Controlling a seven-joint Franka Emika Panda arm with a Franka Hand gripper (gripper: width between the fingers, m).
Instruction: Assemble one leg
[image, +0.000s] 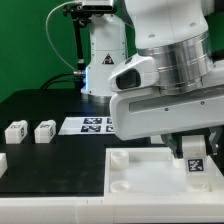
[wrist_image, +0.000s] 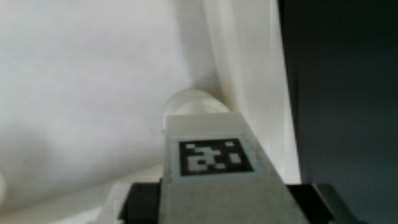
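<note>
White plastic fills most of the exterior view. We see the leg, a small flat-faced cuboid post, standing with its long axis upright and its black-and-white square tag facing the camera. It sits at the exterior view's right, over a corner region of the large white tray and directly under the end effector, which reaches down onto the post's upper end. From here we cannot tell whether the leg's lower end touches the tray. The arm above it is a smooth white shell with a ribbed grey metal collar. The tray is a broad square piece with a raised rim, lying on the matte black surface. Well apart, toward the exterior view's left, a loose post and a neighbour post stand side by side, not touching. The marker board lies flat just to the right of them.

In the wrist view we look along the leg. Its long axis runs straight away from the camera toward the tray, its tagged face is turned to us, and its far end sits close to the tray's raised wall. The end effector is clamped on the leg, with dark pads pressing its two sides at the near end. A strip of black surface runs alongside the tray's edge.
</note>
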